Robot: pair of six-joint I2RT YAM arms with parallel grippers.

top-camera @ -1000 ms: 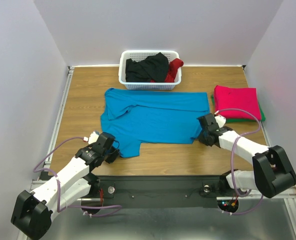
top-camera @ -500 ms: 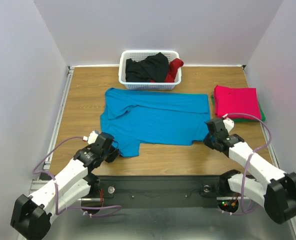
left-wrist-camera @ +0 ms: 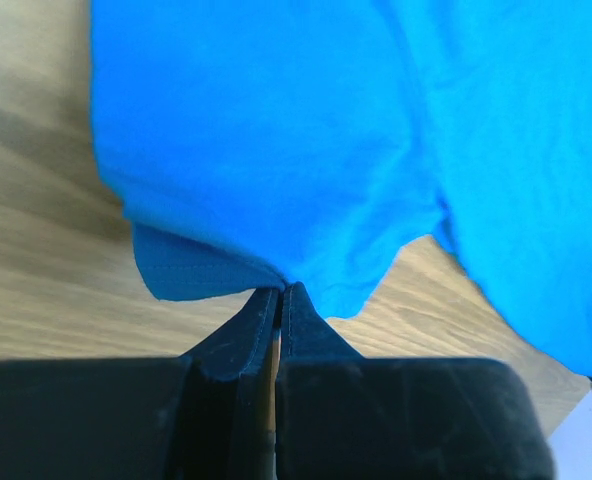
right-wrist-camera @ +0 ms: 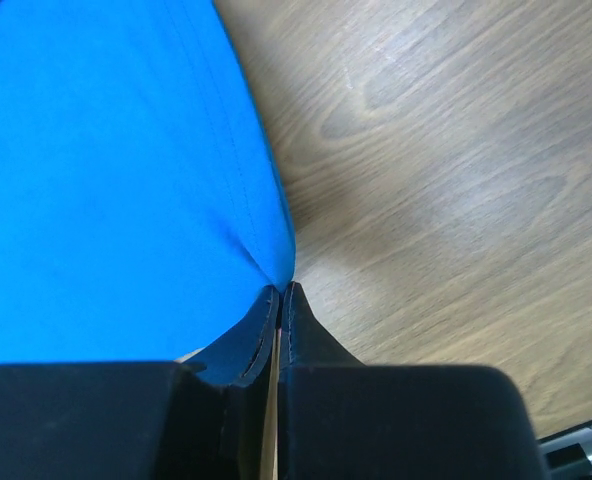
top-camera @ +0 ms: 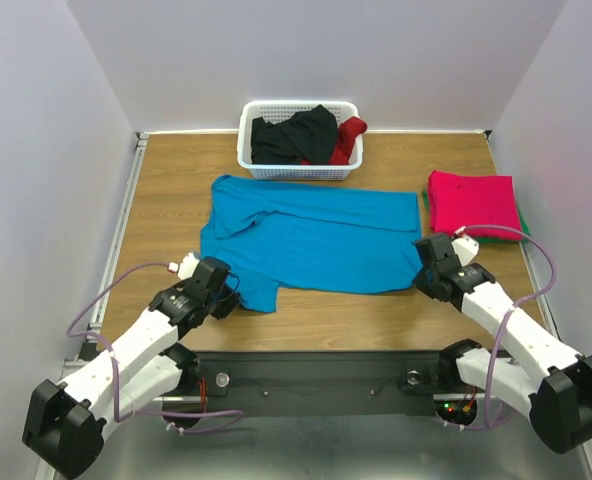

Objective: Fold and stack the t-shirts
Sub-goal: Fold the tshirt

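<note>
Pulled near right corner of blue shirt (top-camera: 311,240) outward with right tool (top-camera: 422,274), kept left tool (top-camera: 232,299) on near left edge, both pinched shut on cloth; now lies flatter on table (top-camera: 166,200), ready for folding.

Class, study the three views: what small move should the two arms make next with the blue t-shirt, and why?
The left tool and right tool are each shut on the near edge of the turquoise t-shirt, which lies spread out flat. So probably raise both together a little, lifting that edge ready to fold it toward the far side.
</note>
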